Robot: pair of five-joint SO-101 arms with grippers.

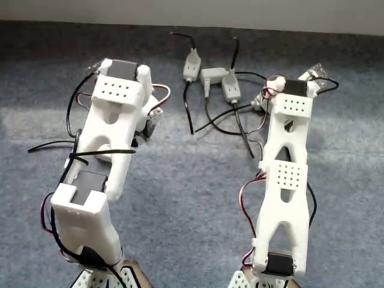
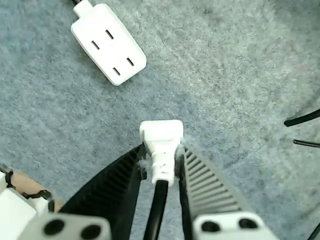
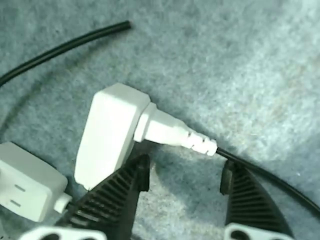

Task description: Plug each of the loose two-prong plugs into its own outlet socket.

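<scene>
Left end effector (image 2: 162,161) clamped on plug (image 2: 161,137), right end effector (image 3: 185,167) apart beside second plug (image 3: 172,134)

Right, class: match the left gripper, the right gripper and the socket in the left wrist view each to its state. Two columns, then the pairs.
Column one:
1. left gripper
2. right gripper
3. socket

Column two:
A. open, holding nothing
B. lying flat, slots empty
C. shut on a plug

Pairs: 1-C, 2-A, 3-B
</scene>
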